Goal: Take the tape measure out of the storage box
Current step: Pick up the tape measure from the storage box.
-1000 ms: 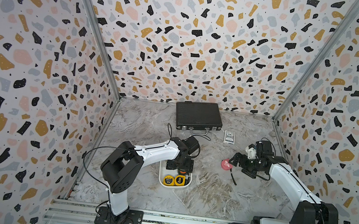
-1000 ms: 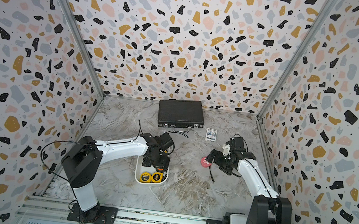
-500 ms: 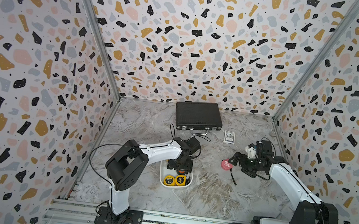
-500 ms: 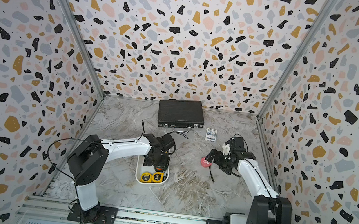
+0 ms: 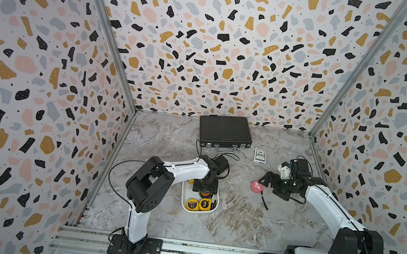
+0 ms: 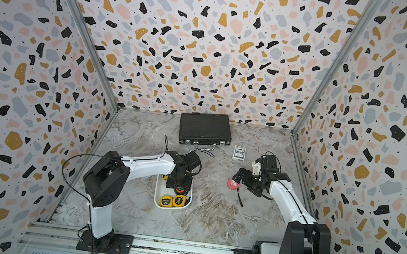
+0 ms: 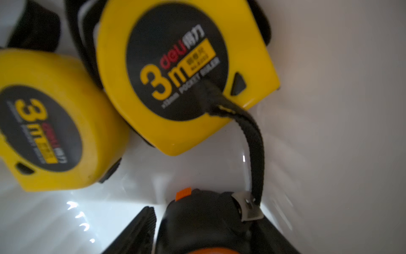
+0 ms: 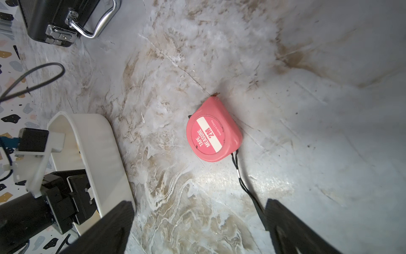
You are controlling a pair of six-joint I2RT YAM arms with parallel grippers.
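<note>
Left wrist: L gripper (image 7: 205, 216) grips blk-orange tape measure (image 7: 197, 229).

left arm (image 5: 186, 169), right arm (image 5: 325, 203): white shells — black joints | cables (image 5: 110, 174): black

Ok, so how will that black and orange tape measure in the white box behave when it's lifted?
The black and orange tape measure looks compact and rigid, probably dense. Its strap looks floppy and lies over a yellow tape measure, so it may drag there.
</note>
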